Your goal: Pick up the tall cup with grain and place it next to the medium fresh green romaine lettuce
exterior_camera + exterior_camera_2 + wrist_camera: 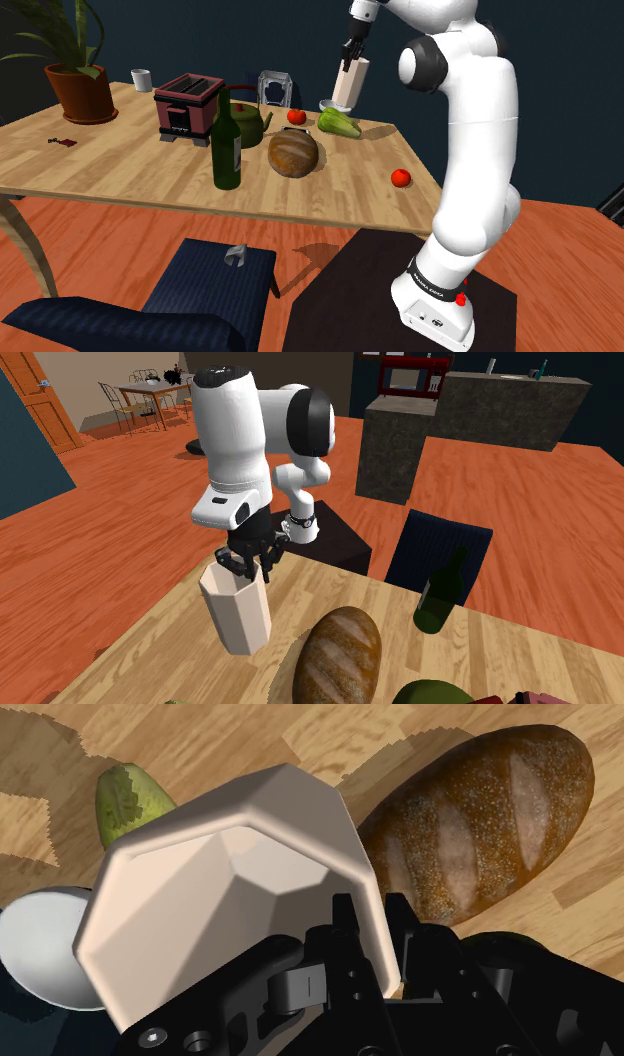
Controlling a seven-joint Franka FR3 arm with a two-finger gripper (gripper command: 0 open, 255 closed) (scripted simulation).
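- Tall cup point(350, 85), pale beige with faceted sides, hangs upright from the jaws, which are pinching its rim wall from above.
- In the shoulder view the cup's base is over a white bowl point(329, 105). The green romaine lettuce point(340, 123) is just below it at 6 o'clock, lying on the wooden surface point(120, 160).
- The wrist view looks straight down into the cup point(230, 894). One side of the jaws reaches inside the wall and the other sits outside it.
- Past the cup's edge in that view come the lettuce point(125, 799), the bowl point(45, 949) and a brown bread loaf point(480, 814), all lower down.
- From the second exterior view the cup point(237, 607) is at 9 o'clock of the loaf point(338, 657). A dark green bottle point(440, 592) stands at 2 o'clock of the loaf.
- Back in the shoulder view the loaf point(293, 152) is at 7 o'clock of the cup. One red tomato point(296, 116) is just at 9 o'clock of the lettuce.
- A second tomato point(400, 178) is near the surface's edge, at 4 o'clock of the lettuce.
- Further toward 9 o'clock stand the bottle point(227, 140), a dark kettle point(248, 122) and a red toaster point(187, 108).
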